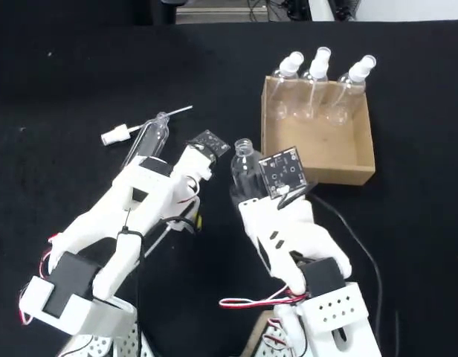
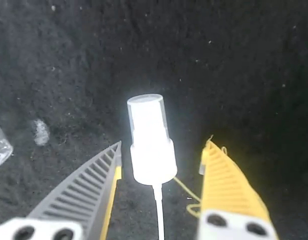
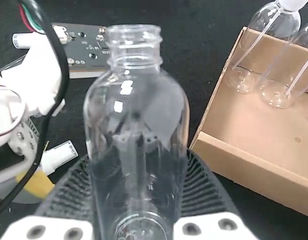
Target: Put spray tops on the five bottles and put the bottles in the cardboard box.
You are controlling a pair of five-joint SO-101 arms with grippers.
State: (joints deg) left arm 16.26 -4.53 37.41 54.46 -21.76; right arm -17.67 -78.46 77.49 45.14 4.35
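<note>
My right tool (image 3: 136, 186) is clamped on an uncapped bottle (image 3: 136, 100), upright just beside the cardboard box (image 1: 333, 149) holding 3 capped bottles (image 1: 317, 89). My left tool (image 2: 162, 146) stands open around a spray top (image 2: 150, 145), not touching it. I judge this to be capping bottle 4: next, close on that top, lift it, and thread its tube into the open neck.

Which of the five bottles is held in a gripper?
The uncapped bottle in the right gripper; three capped ones are in the cardboard box, the fifth bottle lies on the table.
</note>
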